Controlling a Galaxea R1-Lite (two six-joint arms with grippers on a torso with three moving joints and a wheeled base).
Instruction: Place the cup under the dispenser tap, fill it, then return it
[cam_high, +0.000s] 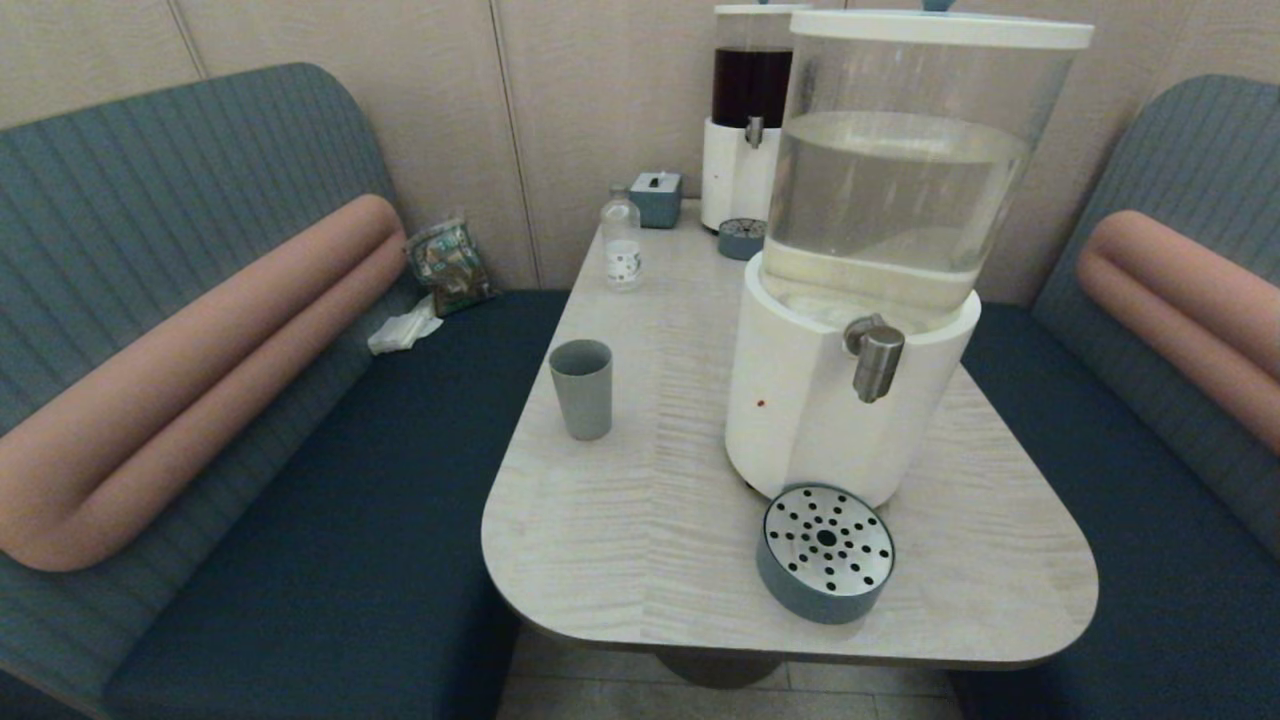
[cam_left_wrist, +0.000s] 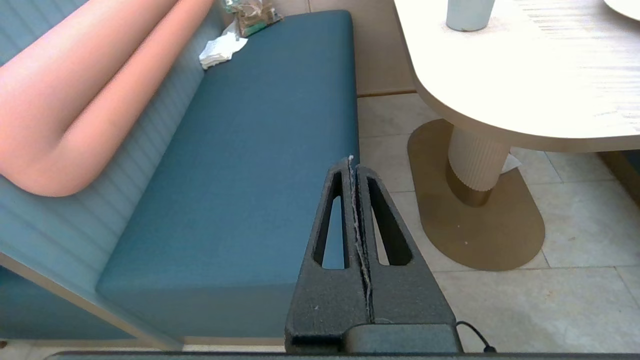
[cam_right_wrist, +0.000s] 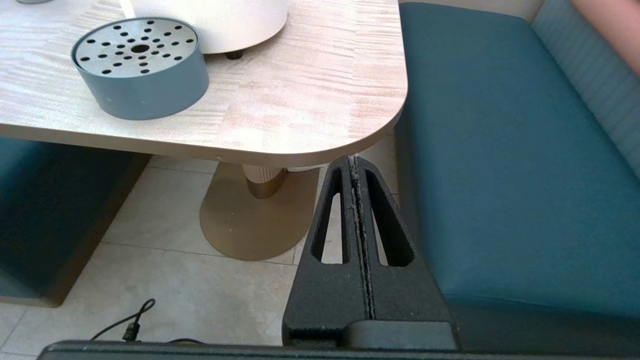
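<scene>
Hanging low, left end effector (cam_left_wrist: 354, 165): fingers pressed together, empty, over the blue seat beside the bench, absent from the head view.
Right end effector (cam_right_wrist: 354, 162): fingers together, empty, below the bench corner.
Cup (cam_high: 581, 388): upright on the bench (cam_high: 620, 520), left of centre in the head view, well apart from the dispenser.
Dispenser tap (cam_high: 877, 362): right of centre, on the white base, above the drip tray (cam_high: 826, 552).
Small bottle (cam_high: 622, 242): upper centre, behind the cup.
</scene>
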